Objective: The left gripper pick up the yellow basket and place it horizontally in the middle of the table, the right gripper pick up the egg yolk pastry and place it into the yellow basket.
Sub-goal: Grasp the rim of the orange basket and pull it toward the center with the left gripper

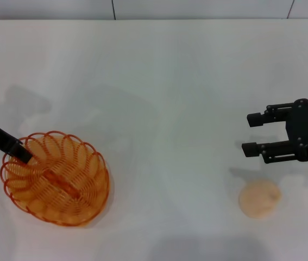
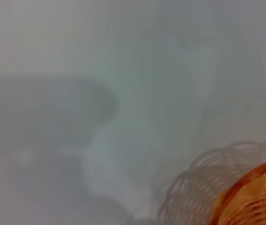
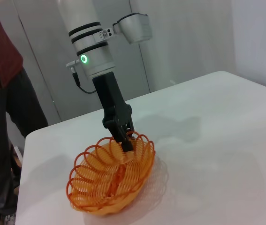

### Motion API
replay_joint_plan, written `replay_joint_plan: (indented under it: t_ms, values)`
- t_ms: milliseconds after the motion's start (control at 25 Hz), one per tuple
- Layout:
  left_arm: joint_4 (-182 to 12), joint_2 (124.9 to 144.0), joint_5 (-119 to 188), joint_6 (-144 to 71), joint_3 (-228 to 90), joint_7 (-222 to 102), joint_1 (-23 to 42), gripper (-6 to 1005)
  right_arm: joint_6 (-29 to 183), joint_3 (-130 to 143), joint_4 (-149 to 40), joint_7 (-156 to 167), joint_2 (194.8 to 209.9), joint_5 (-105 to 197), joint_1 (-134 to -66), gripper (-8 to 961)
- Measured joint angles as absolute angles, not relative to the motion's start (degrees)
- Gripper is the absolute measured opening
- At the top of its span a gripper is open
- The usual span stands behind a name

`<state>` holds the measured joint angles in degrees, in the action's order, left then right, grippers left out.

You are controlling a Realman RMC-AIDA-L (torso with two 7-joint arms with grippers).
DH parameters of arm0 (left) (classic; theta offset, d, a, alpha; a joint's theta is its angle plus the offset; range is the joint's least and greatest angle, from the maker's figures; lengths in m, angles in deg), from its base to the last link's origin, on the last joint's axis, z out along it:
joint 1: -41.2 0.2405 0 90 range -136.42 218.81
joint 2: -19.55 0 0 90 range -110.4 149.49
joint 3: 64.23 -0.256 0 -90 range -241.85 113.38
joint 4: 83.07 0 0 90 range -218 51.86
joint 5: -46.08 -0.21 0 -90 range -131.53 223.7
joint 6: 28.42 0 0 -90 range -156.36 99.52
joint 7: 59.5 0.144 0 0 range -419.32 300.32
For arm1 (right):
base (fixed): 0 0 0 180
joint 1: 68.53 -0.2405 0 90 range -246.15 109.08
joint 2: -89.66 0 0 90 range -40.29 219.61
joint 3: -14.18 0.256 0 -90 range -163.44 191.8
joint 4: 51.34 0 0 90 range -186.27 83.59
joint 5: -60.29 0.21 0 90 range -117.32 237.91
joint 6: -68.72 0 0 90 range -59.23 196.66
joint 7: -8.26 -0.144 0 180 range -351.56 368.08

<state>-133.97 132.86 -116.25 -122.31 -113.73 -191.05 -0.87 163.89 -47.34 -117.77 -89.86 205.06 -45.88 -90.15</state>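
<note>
The yellow basket (image 1: 56, 178) sits on the white table (image 1: 159, 81) at the near left, and a bit of its rim (image 2: 257, 197) shows in the left wrist view. My left gripper (image 1: 21, 154) reaches in from the left, and its fingers (image 3: 123, 137) pinch the basket's far-left rim. In the right wrist view the basket (image 3: 111, 176) looks slightly tilted. The egg yolk pastry (image 1: 259, 198) lies on the table at the near right. My right gripper (image 1: 251, 134) hovers open just beyond the pastry, with nothing between its fingers.
A person in a dark red top (image 3: 1, 117) stands beyond the table's left edge. The left arm's silver-white cuff with a green light (image 3: 91, 56) rises above the basket. The table's far edge meets a grey wall (image 1: 197, 8).
</note>
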Motion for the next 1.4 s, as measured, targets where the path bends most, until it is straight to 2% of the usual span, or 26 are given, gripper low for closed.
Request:
replay_joint_plan:
  t_ms: [440, 1120, 1400]
  values:
    - [-133.88, 132.81, -116.24, -122.76, -113.8, -191.63, -0.9, 142, 164.35, -47.34, -118.02, -89.96, 205.06, -45.82, -90.15, 694]
    - [-136.08, 132.75, -109.1, -122.8, -113.1, -191.7, -0.85, 126, 164.25, -46.92, -117.52, -90.01, 205.06, -45.78, -89.98, 694]
    - [-136.11, 133.34, -108.01, -122.67, -112.22, -196.38, -1.11, 98, 163.91, -46.9, -117.44, -90.0, 205.06, -45.16, -90.0, 694]
